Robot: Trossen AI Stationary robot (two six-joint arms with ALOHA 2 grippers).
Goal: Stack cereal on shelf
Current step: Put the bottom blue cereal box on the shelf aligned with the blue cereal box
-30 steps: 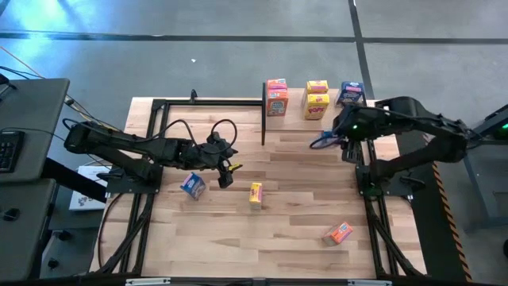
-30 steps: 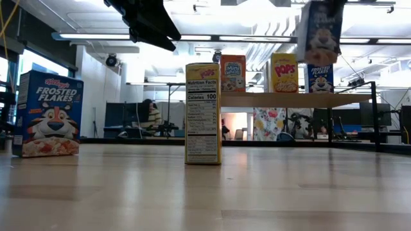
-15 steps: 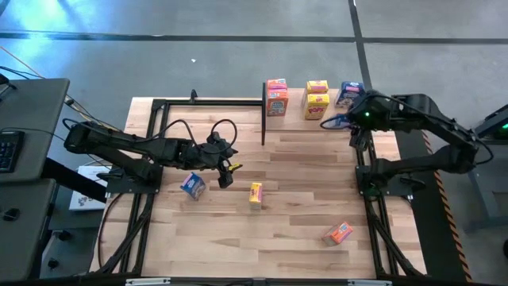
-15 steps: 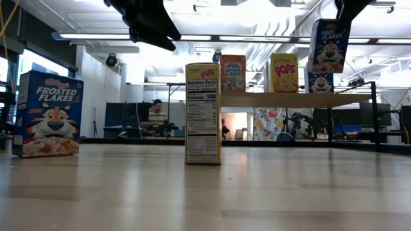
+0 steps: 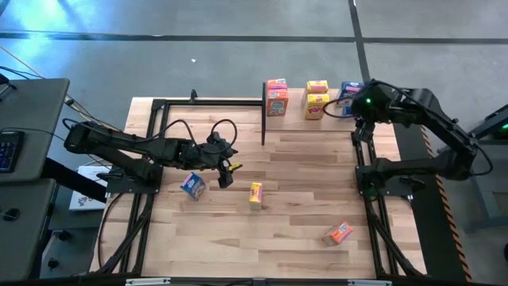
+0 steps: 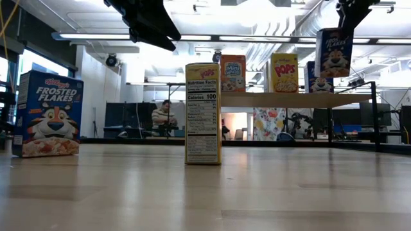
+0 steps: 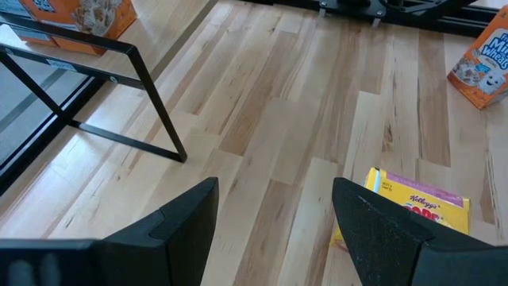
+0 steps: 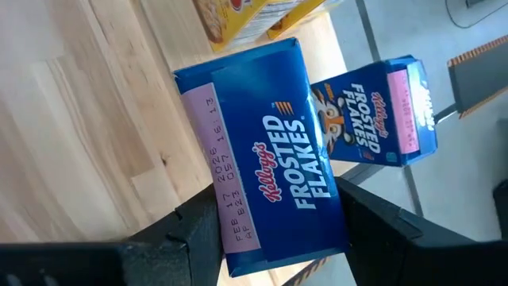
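We are in the placing step. The right gripper [image 8: 270,238] pinches a blue cereal box [image 8: 262,159] between its jaws and holds it in the air over the right end of the shelf [image 6: 282,99], just beside the blue box [image 8: 381,111] already standing there. An orange-pink box [image 5: 277,97] and the yellow boxes [image 5: 317,100] also stand on the shelf.

Next, we judge the carried box must be lowered upright onto the shelf or the standing blue box, then released.

The left gripper [image 7: 274,230] waits with jaws spread over the surface [image 5: 302,183], near a yellow box [image 5: 255,194] and a blue box [image 5: 192,185].
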